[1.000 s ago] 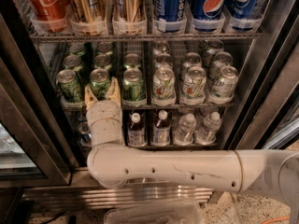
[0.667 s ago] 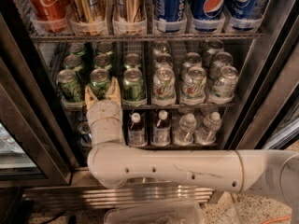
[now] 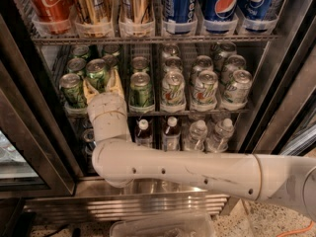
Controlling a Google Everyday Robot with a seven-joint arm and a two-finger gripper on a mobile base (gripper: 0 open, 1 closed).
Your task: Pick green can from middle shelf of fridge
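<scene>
Camera view: gripper (image 3: 103, 82) at middle shelf (image 3: 197, 113), jaws closed on green can (image 3: 97, 69).

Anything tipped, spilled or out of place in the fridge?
Nothing stands out. Cans on the middle shelf stand upright in their lanes, with no spill visible. The gripper is at the green can near the shelf's left end.

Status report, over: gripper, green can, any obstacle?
Two-finger gripper at grey wire middle shelf. Dark green aluminium can upright at it. Neighbour green cans close beside.
</scene>
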